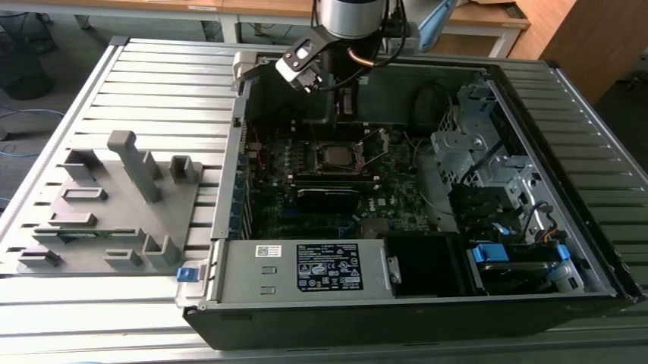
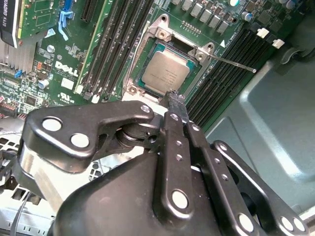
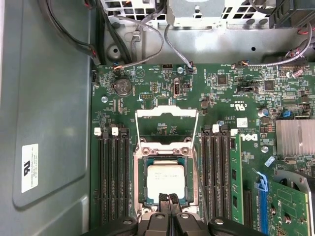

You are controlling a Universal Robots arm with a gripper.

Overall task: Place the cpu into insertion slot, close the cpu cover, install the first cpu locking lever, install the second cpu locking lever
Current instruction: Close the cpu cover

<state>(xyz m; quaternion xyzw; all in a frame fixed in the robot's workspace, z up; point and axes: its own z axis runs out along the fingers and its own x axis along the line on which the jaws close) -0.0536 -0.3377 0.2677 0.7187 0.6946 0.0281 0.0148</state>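
The cpu lies flat in the insertion slot, its pale metal face up; in the exterior view the cpu sits mid-motherboard. The cpu cover is a silvery window frame swung open, standing off the far side of the slot. A thin locking lever sticks out free beside the slot. My gripper hovers just over the cpu's near edge, fingers shut together with nothing between them. In the exterior view the gripper hangs inside the case above the slot.
Long black memory slots flank the socket on both sides. Case walls, a drive cage, cables and the power supply ring the board. A grey fixture plate with upright holders lies at the exterior view's left.
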